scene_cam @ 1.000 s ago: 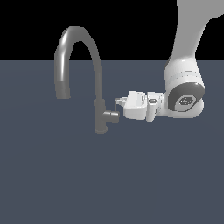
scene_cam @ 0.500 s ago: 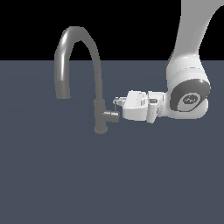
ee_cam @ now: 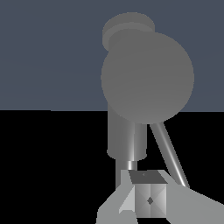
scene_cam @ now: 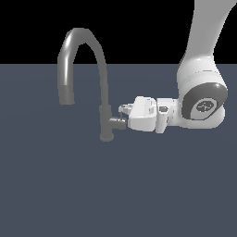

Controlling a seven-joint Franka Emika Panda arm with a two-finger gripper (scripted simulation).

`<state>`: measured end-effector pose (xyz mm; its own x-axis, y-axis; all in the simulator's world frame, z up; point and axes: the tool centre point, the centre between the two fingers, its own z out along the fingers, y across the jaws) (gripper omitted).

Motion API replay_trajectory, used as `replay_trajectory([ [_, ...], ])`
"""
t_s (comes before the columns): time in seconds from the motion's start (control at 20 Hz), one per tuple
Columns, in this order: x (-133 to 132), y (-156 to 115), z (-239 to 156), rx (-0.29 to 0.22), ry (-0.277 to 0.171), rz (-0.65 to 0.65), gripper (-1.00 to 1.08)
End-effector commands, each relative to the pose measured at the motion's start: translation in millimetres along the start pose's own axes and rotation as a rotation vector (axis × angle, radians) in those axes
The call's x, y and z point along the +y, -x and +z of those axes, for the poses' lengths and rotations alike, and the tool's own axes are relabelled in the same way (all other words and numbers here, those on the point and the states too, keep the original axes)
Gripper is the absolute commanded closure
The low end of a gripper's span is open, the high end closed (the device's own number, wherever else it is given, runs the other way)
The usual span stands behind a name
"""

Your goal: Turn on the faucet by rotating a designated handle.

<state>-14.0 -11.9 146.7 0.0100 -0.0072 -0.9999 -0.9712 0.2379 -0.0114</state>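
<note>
The dark-grey gooseneck faucet point(scene_cam: 84, 51) stands upright left of centre in the exterior view, with its thicker base point(scene_cam: 106, 125) on the grey surface. The short handle stub point(scene_cam: 117, 123) sticks out of the base toward the exterior view's right, and its thin pin lever point(scene_cam: 121, 111) rises from it. My white gripper point(scene_cam: 124, 111) lies horizontal, its tips at the pin just above the stub. In the wrist view the stub's round end point(ee_cam: 146, 78) fills the middle and the pin point(ee_cam: 168, 148) runs beside my fingers point(ee_cam: 148, 197). They look pressed together, with nothing between them.
The flat blue-grey surface point(scene_cam: 60, 194) stretches all around the faucet. My arm's white wrist and link point(scene_cam: 201, 99) stand at the exterior view's right. Nothing else shows.
My gripper has crept a little toward the faucet, to the exterior view's left, and slightly down. The faucet body looks unchanged, but the handle's pin has begun to tip slightly.
</note>
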Motion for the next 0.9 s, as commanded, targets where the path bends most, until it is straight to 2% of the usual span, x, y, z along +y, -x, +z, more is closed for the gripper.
replay_trajectory([
  [0.0,15.0,-1.3,-0.2,-0.004,0.007,0.011,1.08],
  [0.1,5.7,1.9,0.0,-0.002,0.002,-0.002,1.08],
  [0.5,42.9,-17.7,-0.3,-0.004,0.007,0.01,1.08],
  [0.55,42.9,-17.7,-0.3,-0.004,0.007,0.01,1.08],
  [0.6,28.8,-7.1,-0.1,-0.003,0.0,-0.018,1.08],
  [0.85,50.7,-35.2,-0.2,-0.004,0.005,0.002,1.08],
])
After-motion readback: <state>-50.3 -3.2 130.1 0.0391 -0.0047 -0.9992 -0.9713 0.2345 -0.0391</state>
